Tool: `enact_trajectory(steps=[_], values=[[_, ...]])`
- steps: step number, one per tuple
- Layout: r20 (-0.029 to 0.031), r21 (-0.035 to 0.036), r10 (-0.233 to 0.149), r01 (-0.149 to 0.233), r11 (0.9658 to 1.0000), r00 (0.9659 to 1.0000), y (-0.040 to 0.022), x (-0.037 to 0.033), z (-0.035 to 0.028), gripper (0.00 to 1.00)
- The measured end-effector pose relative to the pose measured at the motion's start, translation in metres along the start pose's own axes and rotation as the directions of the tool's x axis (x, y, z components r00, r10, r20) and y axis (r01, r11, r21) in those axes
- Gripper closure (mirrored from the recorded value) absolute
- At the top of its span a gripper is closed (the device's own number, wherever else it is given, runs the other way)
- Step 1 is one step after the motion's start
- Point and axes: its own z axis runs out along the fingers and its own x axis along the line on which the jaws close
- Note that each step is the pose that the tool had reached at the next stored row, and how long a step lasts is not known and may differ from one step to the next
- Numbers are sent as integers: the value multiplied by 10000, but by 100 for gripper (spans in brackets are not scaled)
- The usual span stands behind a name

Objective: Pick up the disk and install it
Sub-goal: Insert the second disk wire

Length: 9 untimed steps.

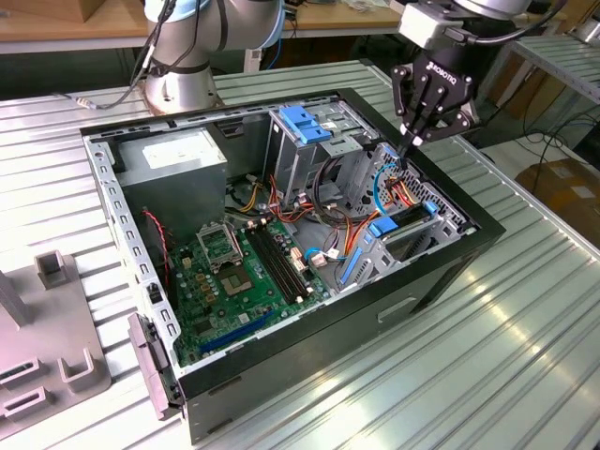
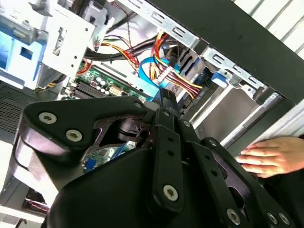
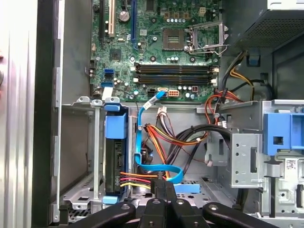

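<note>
Exterior view: the gripper (image 1: pixel 411 150) reaches down into the open computer case (image 1: pixel 441 272) near the case's corner on the exterior view's right. Its black fingers are drawn together into a narrow point. In the first wrist view the closed fingertips (image 3: pixel 164 186) sit right at a loop of blue data cable (image 3: pixel 140 137), beside a bundle of red and yellow power wires (image 3: pixel 135 178). Whether they pinch the cable I cannot tell.

Just beside the fingertips, against the case's side wall, the disk (image 3: pixel 114 161) stands on edge in a metal bay. Its body is dark, with blue plastic rail ends at either end. In the exterior view it appears as a dark slab (image 1: pixel 411 217) between blue pieces at that same corner.

Further in lies the green motherboard (image 3: pixel 156 47) on the case floor. A drive cage with a blue latch (image 1: pixel 305 122) stands along the case's far edge. The grey power supply (image 1: pixel 173 164) fills the far corner on the exterior view's left.

In the second wrist view a person's hand (image 2: pixel 273 156) rests outside the case wall. The case sits on a ribbed metal table (image 1: pixel 525 356).
</note>
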Motion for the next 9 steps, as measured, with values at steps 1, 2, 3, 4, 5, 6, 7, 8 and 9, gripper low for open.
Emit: enact_trajectory(steps=[1, 2, 3, 4, 5, 6, 7, 8, 9], values=[[-78, 1, -28, 28, 10000, 10000, 0, -5, 3, 89], [-78, 2, -43, 43, 10000, 10000, 0, -8, 11, 83], [-77, 2, -46, 46, 10000, 10000, 0, -11, 20, 76], [-79, 2, -48, 48, 10000, 10000, 0, -14, 23, 76], [-81, 2, -49, 49, 10000, 10000, 1, -19, 26, 76], [-79, 2, -51, 51, 10000, 10000, 2, -25, 31, 76], [-78, 2, -51, 51, 10000, 10000, 2, -31, 34, 76], [-79, 2, -53, 53, 10000, 10000, 2, -37, 36, 76], [-79, 2, -52, 52, 10000, 10000, 1, -43, 39, 76]])
